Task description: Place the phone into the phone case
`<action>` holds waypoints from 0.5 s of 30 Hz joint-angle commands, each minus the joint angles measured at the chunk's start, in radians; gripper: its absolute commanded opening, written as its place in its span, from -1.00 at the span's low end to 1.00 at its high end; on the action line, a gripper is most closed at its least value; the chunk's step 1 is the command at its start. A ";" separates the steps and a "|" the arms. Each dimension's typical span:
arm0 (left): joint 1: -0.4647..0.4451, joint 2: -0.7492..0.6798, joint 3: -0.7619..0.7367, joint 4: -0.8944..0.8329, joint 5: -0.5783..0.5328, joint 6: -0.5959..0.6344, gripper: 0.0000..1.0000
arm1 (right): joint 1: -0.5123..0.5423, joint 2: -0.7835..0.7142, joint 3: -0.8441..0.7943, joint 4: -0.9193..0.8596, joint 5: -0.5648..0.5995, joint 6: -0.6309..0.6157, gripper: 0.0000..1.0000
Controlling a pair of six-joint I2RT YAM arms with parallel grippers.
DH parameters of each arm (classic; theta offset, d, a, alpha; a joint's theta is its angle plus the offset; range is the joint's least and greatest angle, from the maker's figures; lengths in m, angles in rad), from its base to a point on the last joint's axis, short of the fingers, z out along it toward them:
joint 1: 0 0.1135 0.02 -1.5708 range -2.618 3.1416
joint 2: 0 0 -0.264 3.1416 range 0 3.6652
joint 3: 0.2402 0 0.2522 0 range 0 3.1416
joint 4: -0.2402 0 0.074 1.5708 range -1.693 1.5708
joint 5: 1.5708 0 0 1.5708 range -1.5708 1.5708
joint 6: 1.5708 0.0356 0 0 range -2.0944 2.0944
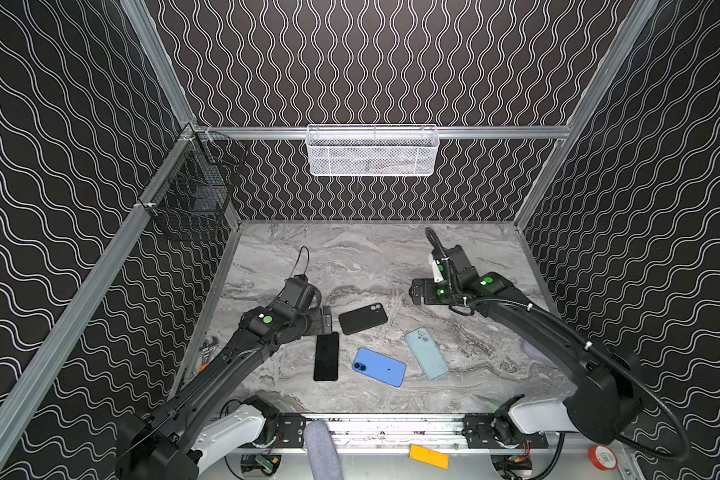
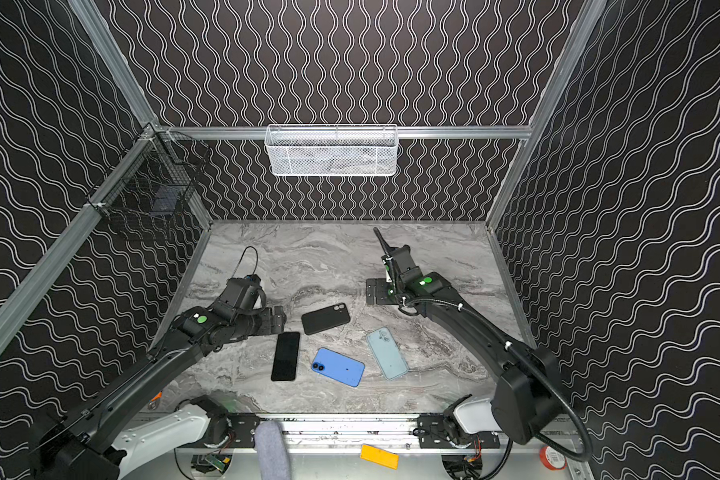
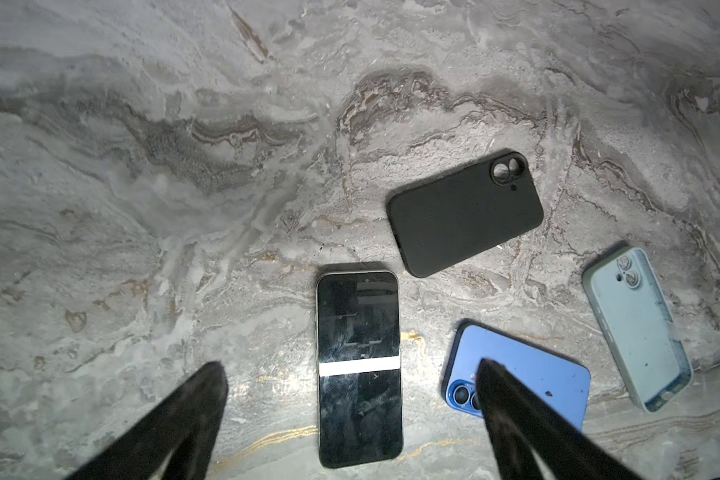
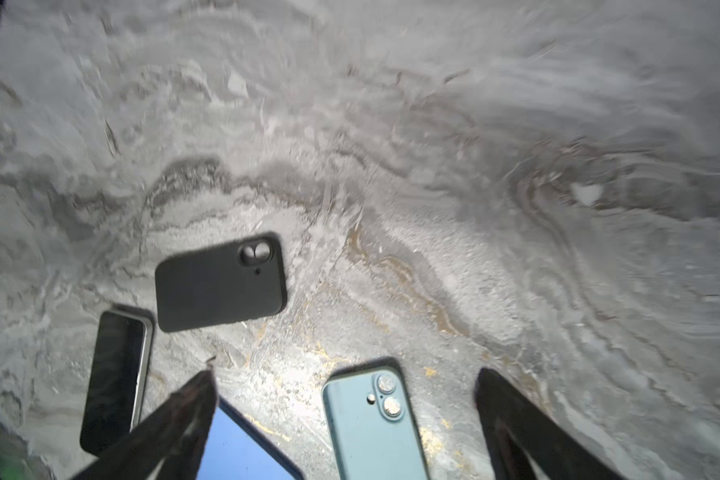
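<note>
The phone lies flat on the marble table, dark screen up, left of centre. Just behind and to its right lies the black phone case, back up, with table showing through its camera cutout. My left gripper hovers open above the phone's far end, left of the case. In the left wrist view the phone lies between the open fingers, untouched, with the case beyond. My right gripper stands open and empty, farther back on the right.
A blue cased phone and a pale teal one lie back up, right of the phone. A white mesh basket hangs on the back wall and a black wire basket on the left wall.
</note>
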State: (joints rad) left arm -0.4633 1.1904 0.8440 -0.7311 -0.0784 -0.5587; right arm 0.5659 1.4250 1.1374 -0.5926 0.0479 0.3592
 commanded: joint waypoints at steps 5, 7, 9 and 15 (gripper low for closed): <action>0.100 0.027 0.018 0.093 0.165 -0.051 0.94 | 0.053 0.036 0.013 -0.044 0.008 0.024 0.92; 0.100 0.037 0.019 0.111 0.186 -0.038 0.93 | 0.054 0.027 -0.007 -0.070 0.021 0.043 0.93; 0.099 0.043 0.011 0.126 0.207 -0.030 0.89 | 0.056 0.008 -0.035 -0.105 0.027 0.072 0.93; 0.066 0.041 0.018 0.150 0.231 0.020 0.87 | 0.060 -0.096 -0.167 -0.165 0.017 0.162 0.93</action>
State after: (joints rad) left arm -0.3801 1.2282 0.8474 -0.6304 0.1272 -0.5854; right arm 0.6258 1.3643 1.0168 -0.6922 0.0521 0.4507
